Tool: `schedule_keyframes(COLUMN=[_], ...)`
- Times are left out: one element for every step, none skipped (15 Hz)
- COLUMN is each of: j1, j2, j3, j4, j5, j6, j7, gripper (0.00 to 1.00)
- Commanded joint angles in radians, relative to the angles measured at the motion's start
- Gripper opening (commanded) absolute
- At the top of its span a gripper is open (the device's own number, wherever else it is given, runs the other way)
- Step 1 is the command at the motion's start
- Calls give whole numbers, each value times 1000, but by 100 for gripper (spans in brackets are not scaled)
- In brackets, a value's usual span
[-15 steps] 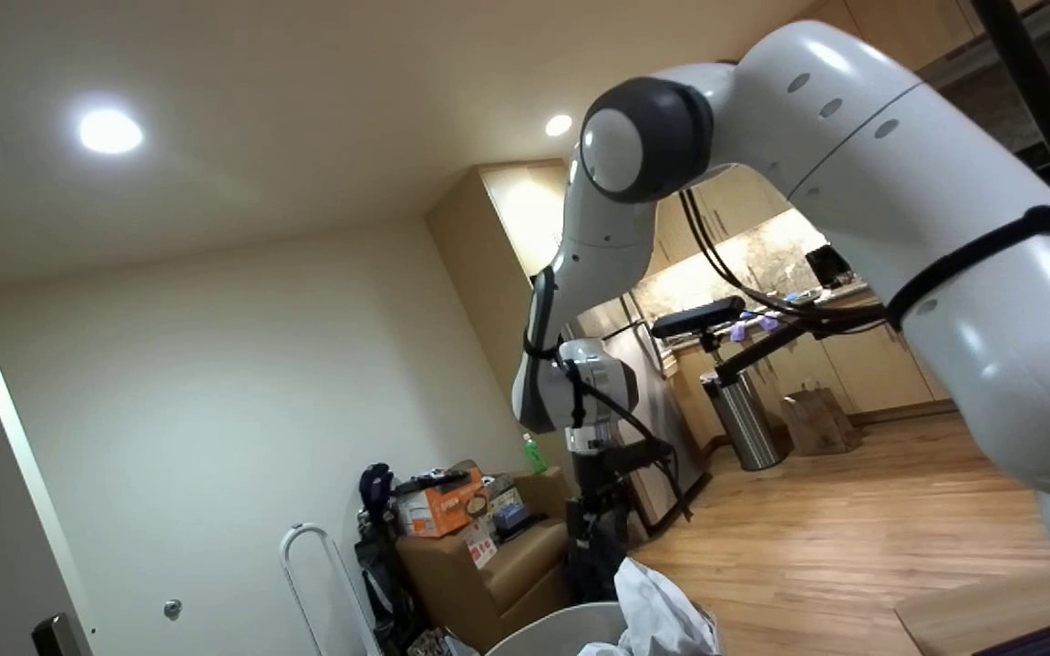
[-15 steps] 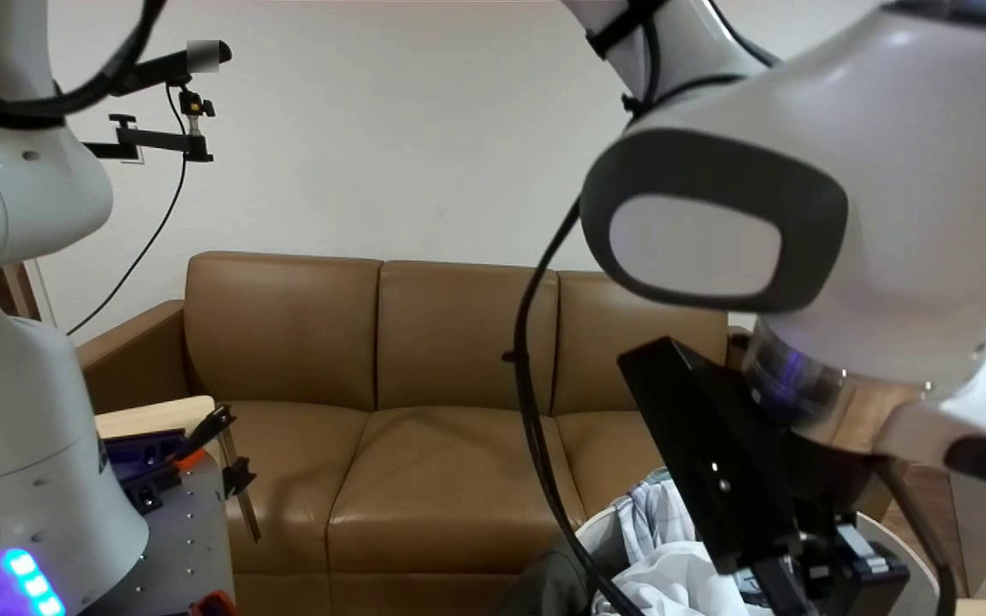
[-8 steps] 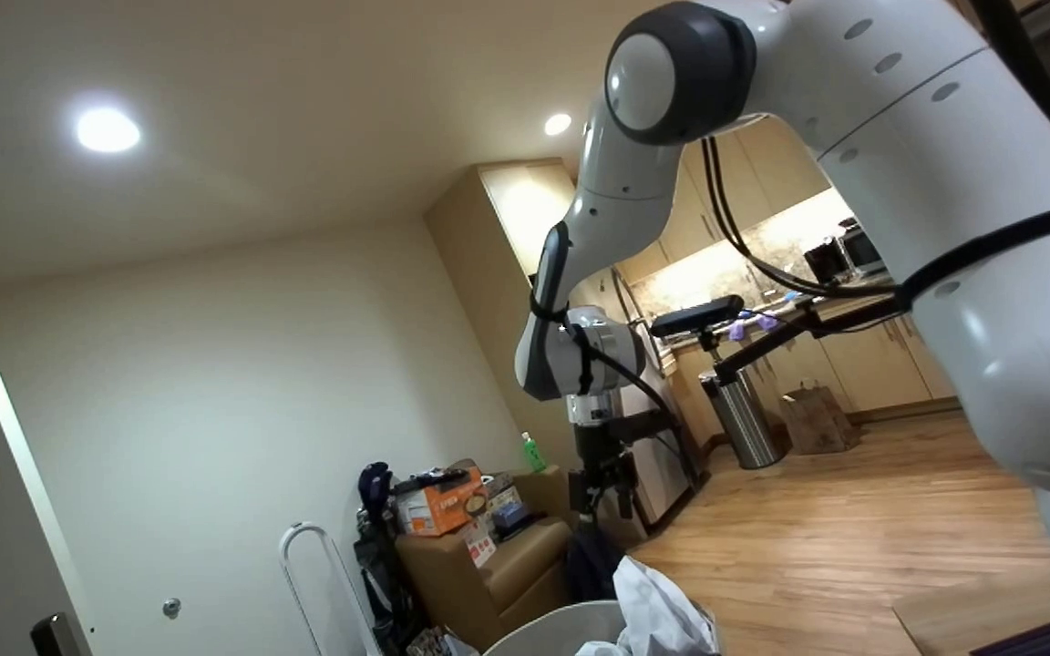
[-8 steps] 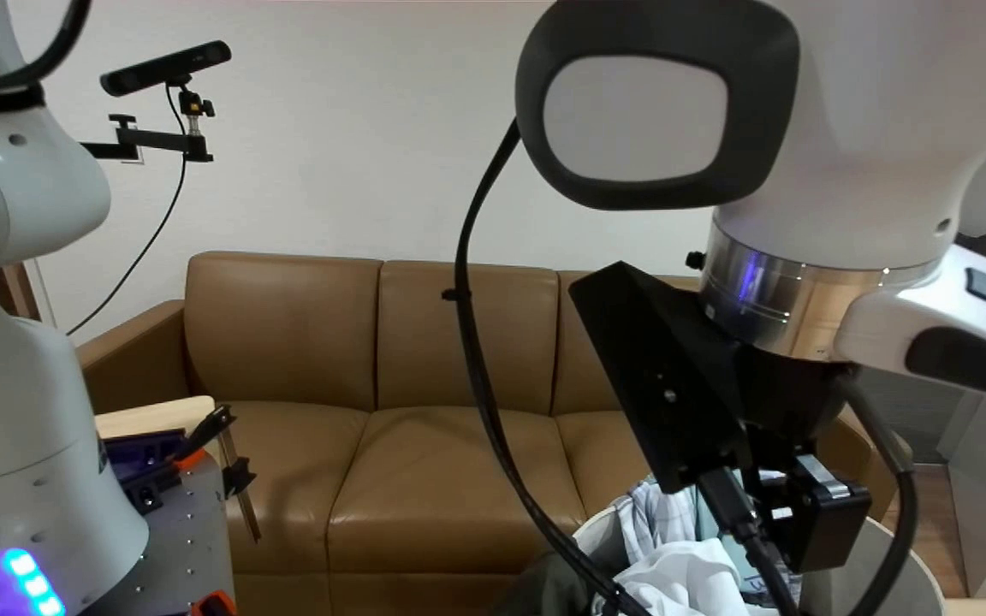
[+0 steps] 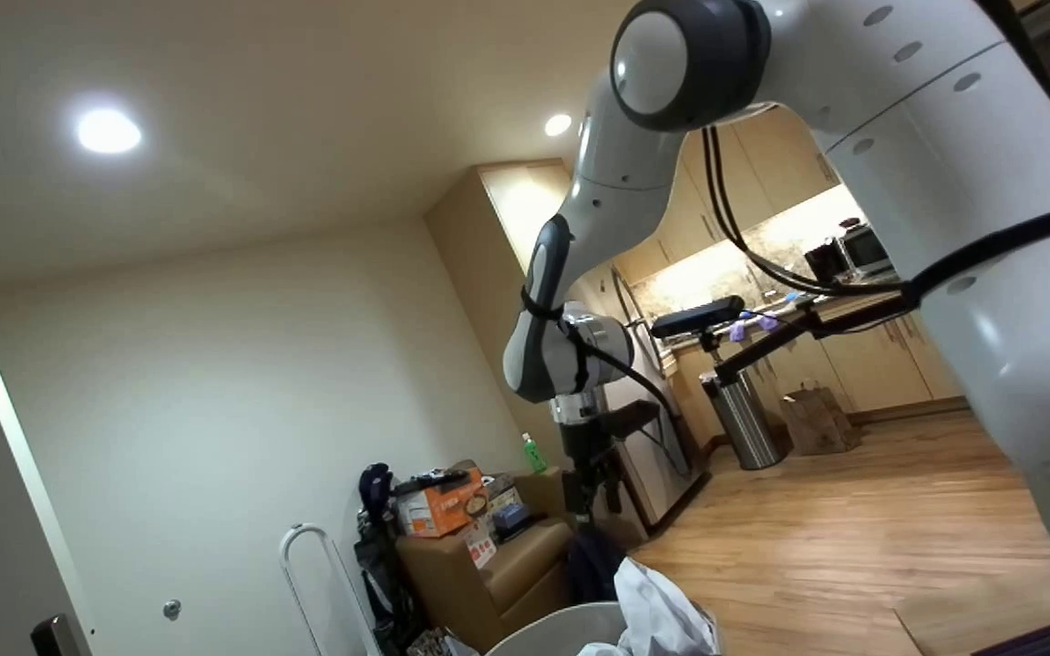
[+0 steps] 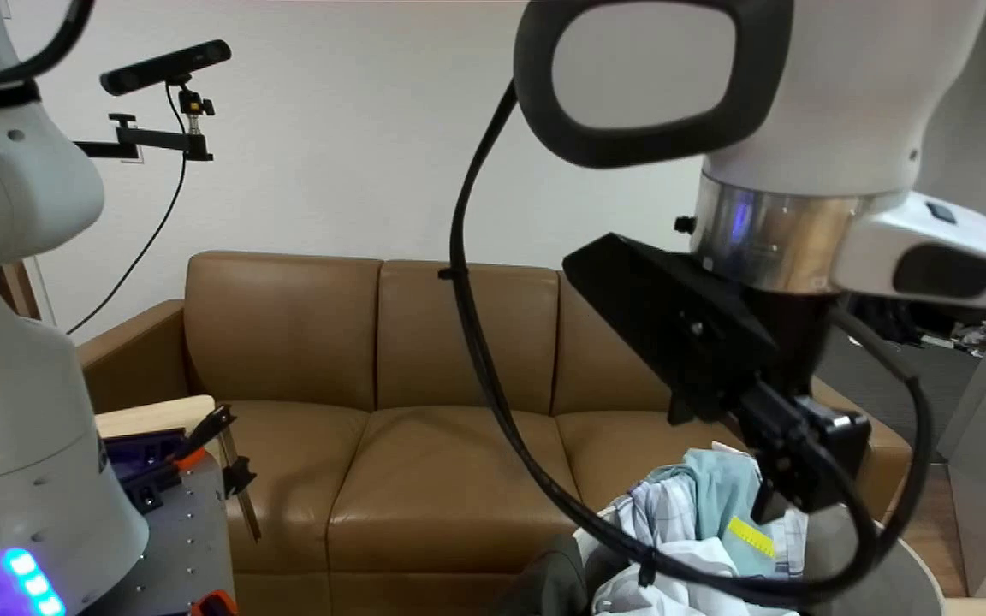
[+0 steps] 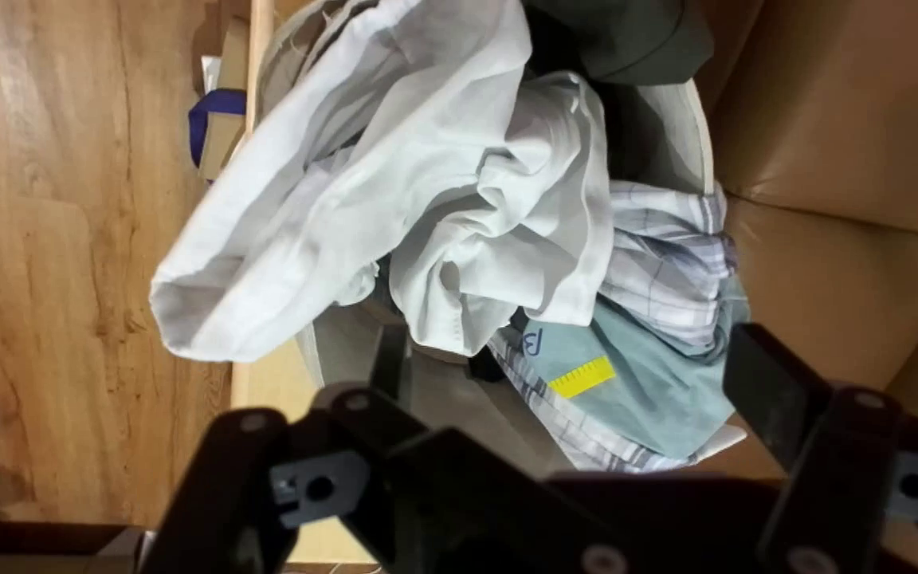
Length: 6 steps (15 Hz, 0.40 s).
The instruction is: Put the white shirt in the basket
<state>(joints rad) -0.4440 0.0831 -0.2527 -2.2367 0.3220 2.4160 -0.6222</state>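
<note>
Lying outside the jaws: white shirt

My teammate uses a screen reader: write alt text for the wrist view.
A white shirt lies bunched across a basket, hiding part of its rim, beside plaid cloth and teal cloth. An open gripper, holding nothing, spans the bottom edge. Wood floor shows left, a brown sofa right.

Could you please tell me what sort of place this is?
Probably a lounge beside a kitchen, in a home or office: it has a brown sofa, wooden cabinets and what looks like a microwave.
</note>
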Motion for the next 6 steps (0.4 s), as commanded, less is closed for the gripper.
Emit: schedule_keyframes(j1=[100, 125, 148, 142, 163, 174], j2=[-151, -170, -185, -129, -151, -165], j3=[7, 18, 25, -6, 2, 7], j4=[-79, -94, -101, -56, -70, -80], j5=[-248, -282, -301, -244, -264, -271], j6=[-38, -27, -25, -22, -22, -22], j7=[106, 141, 180, 125, 152, 165], gripper=[100, 100, 100, 100, 100, 100])
